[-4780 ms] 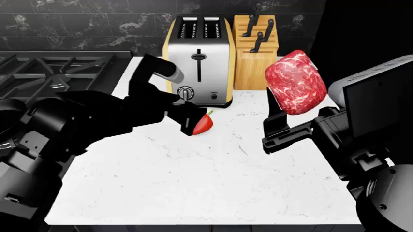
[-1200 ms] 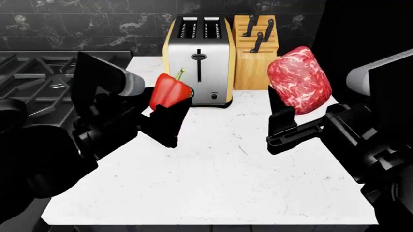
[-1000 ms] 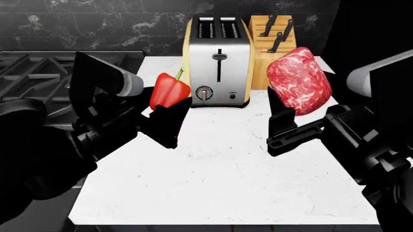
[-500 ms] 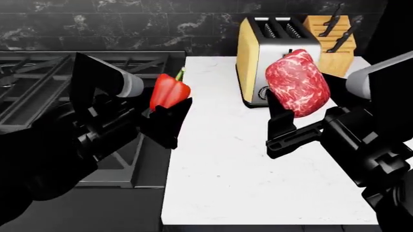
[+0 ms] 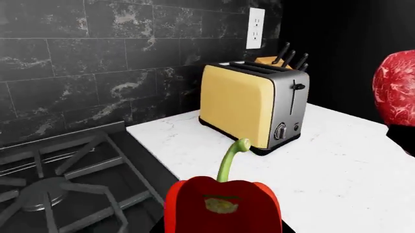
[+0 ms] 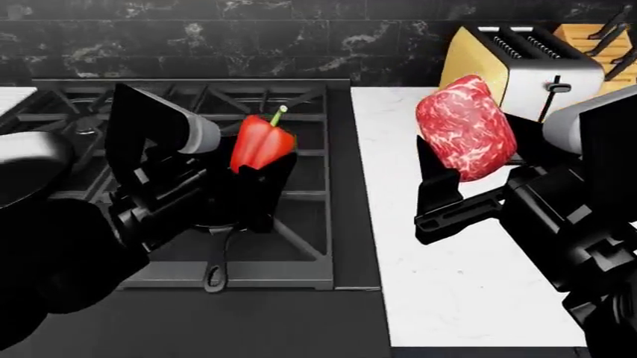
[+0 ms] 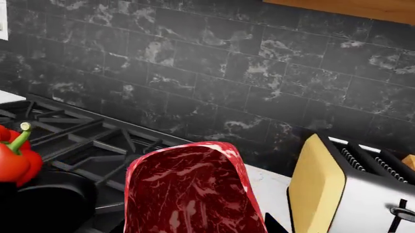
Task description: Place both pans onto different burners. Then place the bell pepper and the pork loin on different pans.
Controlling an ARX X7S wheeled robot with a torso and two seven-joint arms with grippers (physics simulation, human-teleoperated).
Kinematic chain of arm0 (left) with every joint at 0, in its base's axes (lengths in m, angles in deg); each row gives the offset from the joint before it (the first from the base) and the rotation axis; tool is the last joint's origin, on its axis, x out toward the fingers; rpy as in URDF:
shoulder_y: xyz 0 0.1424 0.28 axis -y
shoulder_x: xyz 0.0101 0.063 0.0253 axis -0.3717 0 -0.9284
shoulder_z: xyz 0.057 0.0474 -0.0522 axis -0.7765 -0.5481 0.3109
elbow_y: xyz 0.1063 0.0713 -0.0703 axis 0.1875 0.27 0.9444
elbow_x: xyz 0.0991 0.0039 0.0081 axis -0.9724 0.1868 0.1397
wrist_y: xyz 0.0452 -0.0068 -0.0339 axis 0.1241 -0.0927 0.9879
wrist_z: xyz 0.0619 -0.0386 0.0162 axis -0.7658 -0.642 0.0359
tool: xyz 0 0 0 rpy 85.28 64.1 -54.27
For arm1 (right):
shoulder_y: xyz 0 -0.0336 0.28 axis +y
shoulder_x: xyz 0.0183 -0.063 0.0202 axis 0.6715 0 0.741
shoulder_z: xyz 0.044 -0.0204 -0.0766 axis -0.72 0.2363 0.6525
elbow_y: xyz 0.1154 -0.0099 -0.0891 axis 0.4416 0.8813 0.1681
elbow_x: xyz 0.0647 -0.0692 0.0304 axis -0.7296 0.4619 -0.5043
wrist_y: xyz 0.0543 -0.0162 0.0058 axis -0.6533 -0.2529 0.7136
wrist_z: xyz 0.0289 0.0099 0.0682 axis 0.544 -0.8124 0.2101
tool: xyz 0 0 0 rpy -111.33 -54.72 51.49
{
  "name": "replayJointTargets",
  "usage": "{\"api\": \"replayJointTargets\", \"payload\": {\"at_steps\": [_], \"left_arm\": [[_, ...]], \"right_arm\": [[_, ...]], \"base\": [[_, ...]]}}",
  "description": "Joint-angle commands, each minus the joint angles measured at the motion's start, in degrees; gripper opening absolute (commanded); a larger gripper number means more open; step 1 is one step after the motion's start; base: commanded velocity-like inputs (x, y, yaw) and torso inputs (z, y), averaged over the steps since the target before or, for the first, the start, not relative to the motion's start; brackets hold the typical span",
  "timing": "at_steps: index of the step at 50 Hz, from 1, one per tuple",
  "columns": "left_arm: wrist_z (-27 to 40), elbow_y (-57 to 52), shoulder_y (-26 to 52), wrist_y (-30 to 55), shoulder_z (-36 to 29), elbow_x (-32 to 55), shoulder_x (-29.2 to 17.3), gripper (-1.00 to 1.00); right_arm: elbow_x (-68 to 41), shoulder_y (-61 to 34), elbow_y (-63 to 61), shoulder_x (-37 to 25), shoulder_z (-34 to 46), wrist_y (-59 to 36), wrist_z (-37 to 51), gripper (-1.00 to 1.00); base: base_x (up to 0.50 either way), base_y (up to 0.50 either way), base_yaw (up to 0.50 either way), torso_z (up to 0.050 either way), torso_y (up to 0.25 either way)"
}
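While the stove (image 6: 339,224) now fills the head view's left, the pork loin (image 6: 465,128), pinched in the right gripper (image 6: 448,195) fingers above the table (image 6: 448,298) near its stove-side edge, should travel to a pan apart from the pepper's. The bell pepper (image 6: 261,142), pinched by the left gripper (image 6: 261,183), hangs over the small pan (image 6: 221,239) on a front burner and should be carried on left to the other pan. Half a second ago the stove sat farther left and the toaster (image 6: 523,63) nearer centre; both grips look unchanged.

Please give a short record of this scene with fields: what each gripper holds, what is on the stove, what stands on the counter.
left gripper: shut on pepper, held above the stove
right gripper: shut on pork, held above the counter
stove: one pan partly visible under the left arm; second pan partly visible at the left edge
counter: toaster, knife block
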Motion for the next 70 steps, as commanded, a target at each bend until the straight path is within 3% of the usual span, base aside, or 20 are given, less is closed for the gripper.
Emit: {"api": "replayJointTargets", "payload": {"at_steps": [1, 41, 56, 70], "left_arm": [[0.6, -0.04, 0.13, -0.37, 0.39, 0.86, -0.14, -1.0], [0.84, 0.02, 0.09, -0.96, 0.18, 0.65, -0.32, -1.0], [1.45, -0.24, 0.22, -0.96, 0.14, 0.9, -0.46, -1.0], [1.96, -0.34, 0.21, -1.29, 0.88, 1.48, -1.29, -1.0]], "right_arm": [[2.0, -1.54, -0.29, -0.15, -1.96, -0.67, 0.1, -1.0], [2.03, 0.05, 0.24, -0.82, -2.46, 0.36, 0.63, -1.0], [1.55, 0.55, 0.62, -1.02, -2.1, 0.14, -0.13, -1.0], [-1.04, -5.57, 5.63, -0.45, -0.38, -4.15, -4.54, -1.0]], "base": [[0.0, 0.5, 0.0, 0.0, 0.0], [0.12, 0.46, 0.0, 0.001, 0.002], [0.03, 0.11, 0.0, 0.001, 0.002], [0.0, 0.0, 0.0, 0.001, 0.001]]}}
